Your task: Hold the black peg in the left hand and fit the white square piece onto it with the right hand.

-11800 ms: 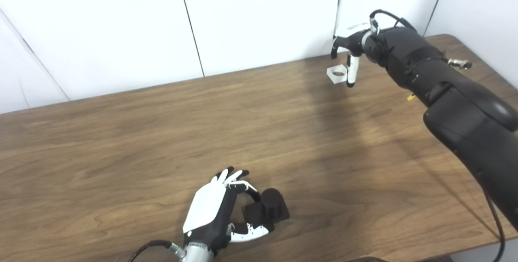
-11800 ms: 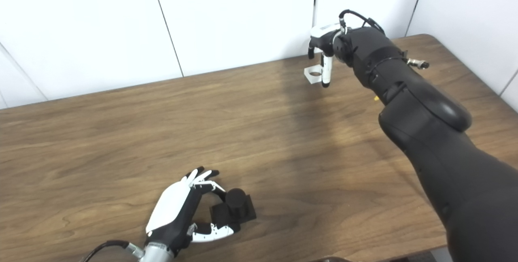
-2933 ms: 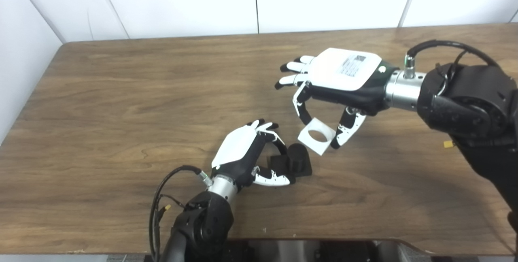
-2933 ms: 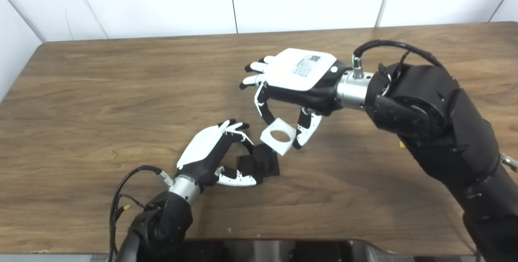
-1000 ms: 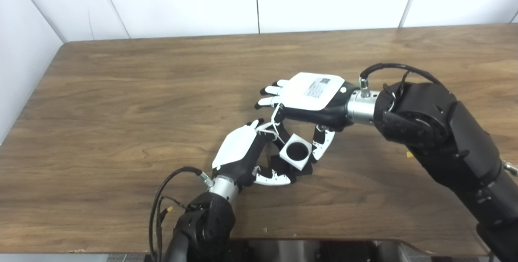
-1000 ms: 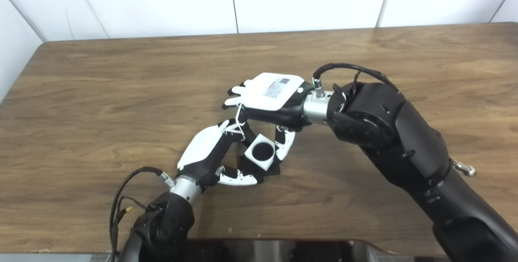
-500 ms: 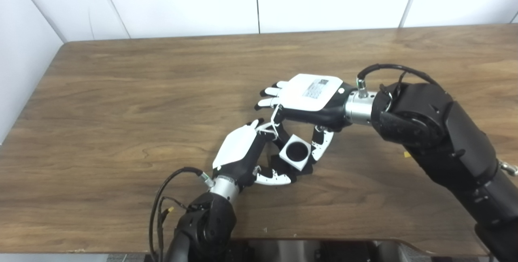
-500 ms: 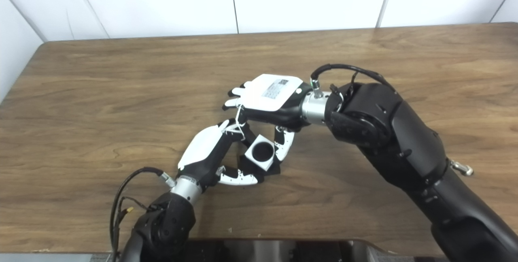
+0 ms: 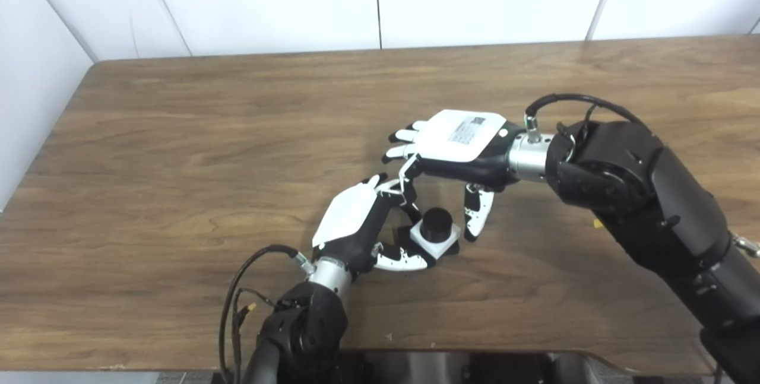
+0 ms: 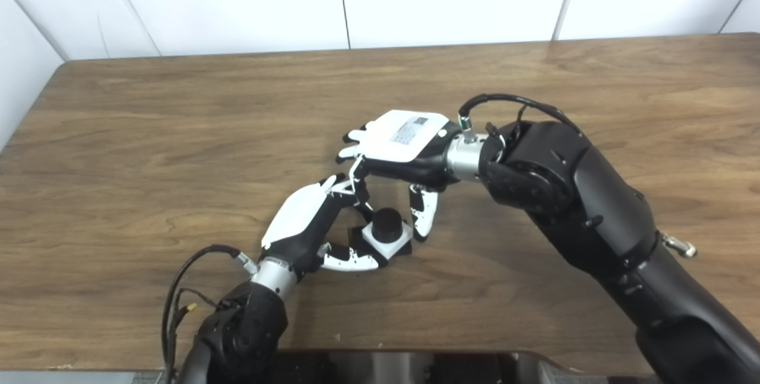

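Left eye view: round black peg [image 9: 437,218] through white square piece [image 9: 434,238].

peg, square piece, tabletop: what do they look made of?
Black peg: matte black, probably plastic, no gloss or glare.
White square piece: matte white, crisp edges, likely plastic too.
Table: brown wood grain with a soft sheen; solid wood or laminate, cannot tell.

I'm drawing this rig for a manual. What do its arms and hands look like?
Both arms are bulky matte black shells ending in silver wrist collars. Each hand, left hand and right hand, has a white back plate, black palm and white fingers with black tips. The right carries a printed label. A black cable loops at each wrist.
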Available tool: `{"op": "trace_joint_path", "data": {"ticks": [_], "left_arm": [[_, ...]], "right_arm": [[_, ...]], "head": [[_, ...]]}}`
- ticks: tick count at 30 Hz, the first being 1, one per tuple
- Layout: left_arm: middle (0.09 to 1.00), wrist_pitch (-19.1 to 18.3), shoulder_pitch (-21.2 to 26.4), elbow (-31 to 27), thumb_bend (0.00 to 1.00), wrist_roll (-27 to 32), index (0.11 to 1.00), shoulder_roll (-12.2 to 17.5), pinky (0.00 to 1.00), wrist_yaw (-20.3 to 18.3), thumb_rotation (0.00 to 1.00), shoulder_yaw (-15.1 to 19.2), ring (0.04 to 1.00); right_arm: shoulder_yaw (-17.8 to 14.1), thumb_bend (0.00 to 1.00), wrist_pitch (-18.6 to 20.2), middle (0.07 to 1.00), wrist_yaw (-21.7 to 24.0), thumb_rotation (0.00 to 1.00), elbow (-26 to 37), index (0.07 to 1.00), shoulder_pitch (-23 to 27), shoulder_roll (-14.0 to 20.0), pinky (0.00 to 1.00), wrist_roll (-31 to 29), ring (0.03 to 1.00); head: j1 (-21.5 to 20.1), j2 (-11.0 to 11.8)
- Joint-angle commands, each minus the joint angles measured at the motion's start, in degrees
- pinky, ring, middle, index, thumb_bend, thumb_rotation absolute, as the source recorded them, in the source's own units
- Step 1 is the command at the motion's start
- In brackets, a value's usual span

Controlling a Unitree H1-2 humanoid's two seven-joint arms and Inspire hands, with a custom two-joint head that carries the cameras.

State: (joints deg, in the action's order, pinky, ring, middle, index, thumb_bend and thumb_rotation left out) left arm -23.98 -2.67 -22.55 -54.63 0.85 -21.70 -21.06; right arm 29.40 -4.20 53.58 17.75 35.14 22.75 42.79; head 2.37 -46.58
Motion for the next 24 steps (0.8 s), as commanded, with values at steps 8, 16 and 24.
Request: {"op": "trace_joint_path", "data": {"ticks": [8,16,24], "left_arm": [[0.912,-2.0,-0.4,0.8,0.52,-0.9,0.492,1.2,1.00,-0.8,0.07,0.8,1.000],[0.905,-2.4,0.0,0.9,0.67,-1.7,0.597,1.5,1.00,-1.6,0.17,1.0,1.000],[0.902,-2.4,0.7,0.0,0.79,-2.7,0.722,2.3,1.00,-2.8,0.27,1.3,1.000]], "right_arm": [[-1.5,0.92,-0.5,0.944,-2.2,0.14,0.0,0.680,2.1,0.2,1.00,0.7,1.000],[-2.3,0.94,-0.7,0.940,-3.5,0.14,-0.9,0.663,2.1,0.4,0.99,1.0,1.000],[-2.9,0.94,-0.1,0.939,-3.8,0.14,-1.0,0.655,2.2,0.5,0.98,1.0,1.000]], "head": [[0.1,0.1],[0.2,0.2],[0.2,0.3]]}}
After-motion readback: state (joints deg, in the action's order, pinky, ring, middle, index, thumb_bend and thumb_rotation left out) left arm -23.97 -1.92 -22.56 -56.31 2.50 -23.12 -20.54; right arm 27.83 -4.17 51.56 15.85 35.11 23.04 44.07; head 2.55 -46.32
